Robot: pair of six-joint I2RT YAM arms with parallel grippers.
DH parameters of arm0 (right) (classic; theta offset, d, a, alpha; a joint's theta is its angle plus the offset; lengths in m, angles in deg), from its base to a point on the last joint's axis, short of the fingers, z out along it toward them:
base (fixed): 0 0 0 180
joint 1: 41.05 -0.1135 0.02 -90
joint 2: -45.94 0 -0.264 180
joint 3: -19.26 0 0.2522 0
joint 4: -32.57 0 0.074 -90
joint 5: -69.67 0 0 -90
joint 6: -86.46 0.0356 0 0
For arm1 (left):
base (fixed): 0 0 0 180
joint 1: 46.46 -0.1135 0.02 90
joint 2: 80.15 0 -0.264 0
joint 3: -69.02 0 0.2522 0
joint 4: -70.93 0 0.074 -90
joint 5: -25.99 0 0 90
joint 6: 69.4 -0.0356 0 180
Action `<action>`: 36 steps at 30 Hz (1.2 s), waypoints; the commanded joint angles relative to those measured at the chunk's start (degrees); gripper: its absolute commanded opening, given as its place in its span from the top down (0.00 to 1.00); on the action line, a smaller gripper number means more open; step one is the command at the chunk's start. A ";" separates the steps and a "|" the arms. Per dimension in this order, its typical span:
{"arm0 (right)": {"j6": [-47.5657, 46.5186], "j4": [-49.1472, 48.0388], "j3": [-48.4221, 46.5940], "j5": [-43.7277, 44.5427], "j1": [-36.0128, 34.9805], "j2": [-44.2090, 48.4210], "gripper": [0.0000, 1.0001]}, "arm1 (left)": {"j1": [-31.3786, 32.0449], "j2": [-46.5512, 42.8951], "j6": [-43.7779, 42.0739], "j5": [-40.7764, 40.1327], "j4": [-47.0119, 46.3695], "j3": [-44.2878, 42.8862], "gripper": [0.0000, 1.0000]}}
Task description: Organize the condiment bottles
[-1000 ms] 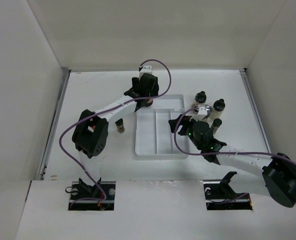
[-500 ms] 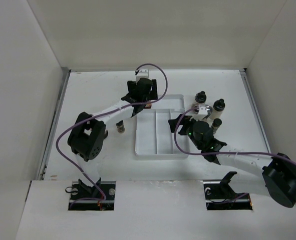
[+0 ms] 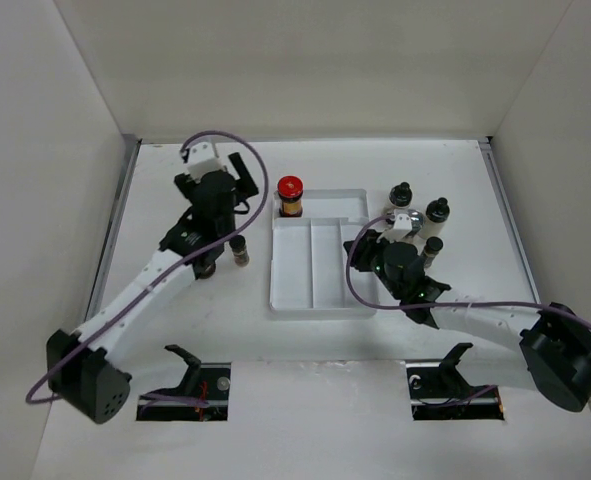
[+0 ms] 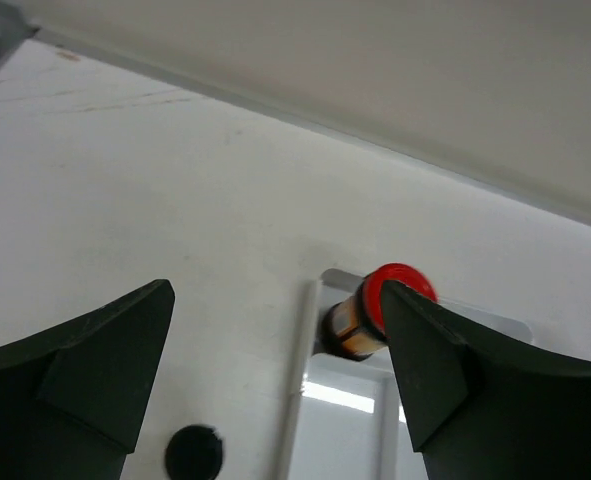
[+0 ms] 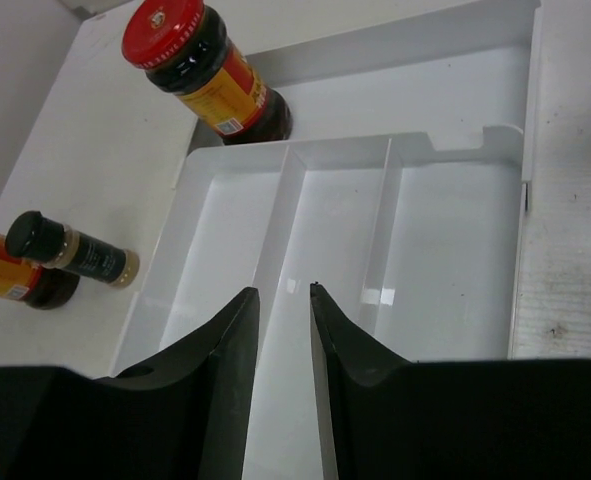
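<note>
Left tool released, fingers spread wide, nothing between them, raised over the far left part of the surface and left of the tray. One red-capped bottle stands upright at the far left corner of the white tray, apparently inside the cross section at its far end, clear of both tools. In the left wrist view it sits just past the right fingertip, not touched. Right tool almost clenched, only a thin slit between the fingers, grasping nothing, hanging over the near part of the tray around the divider between the middle and right channels. All three long channels are bare white. Second red-capped bottle stands on the surface left of the tray, mostly hidden by the left arm from the top camera. A black-capped shaker stands just beside it, on the tray side. Right of the tray is a cluster on the surface: grey-capped bottle close by the right wrist, and three more black-capped shakers, the far one, the right one and the near one, all upright and near one another.
</note>
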 commanded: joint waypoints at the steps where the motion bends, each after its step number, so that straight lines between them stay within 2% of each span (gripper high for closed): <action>1: 0.29 -2.03 -1.99 -1.14 0.08 -1.60 0.67 | -2.19 -8.38 5.53 -5.68 13.81 4.38 0.16; 3: 0.46 -2.38 -1.99 -1.14 0.08 -2.04 0.60 | -3.51 -11.90 7.65 -6.12 20.66 6.14 0.16; 6: 0.90 -2.47 -1.73 -1.23 0.08 -1.86 0.43 | -6.40 -15.16 10.72 -5.77 28.24 8.86 0.15; 8: 0.99 -2.47 -1.55 -1.23 0.08 -1.43 0.35 | -8.69 -17.09 12.22 -4.63 30.53 11.15 0.15; 11: 0.99 -2.39 -1.55 -1.23 0.08 -1.25 0.28 | -11.68 -18.86 13.37 0.01 30.46 14.23 0.12; 16: 0.99 -2.03 -2.25 -2.72 0.08 -2.04 0.26 | -14.93 -16.15 12.93 6.27 26.25 16.60 0.11; 23: 0.99 -2.29 -2.17 -3.78 -0.01 -2.04 0.24 | -14.68 -10.52 12.23 5.66 19.13 17.93 0.11; 32: 1.17 -2.12 -2.26 -4.04 -0.01 -2.56 0.23 | -15.46 -8.31 12.49 4.16 18.33 19.94 0.11; 36: 1.17 -2.03 -2.52 -4.04 -0.01 -3.01 0.23 | -15.91 -6.82 12.75 4.08 16.93 20.91 0.15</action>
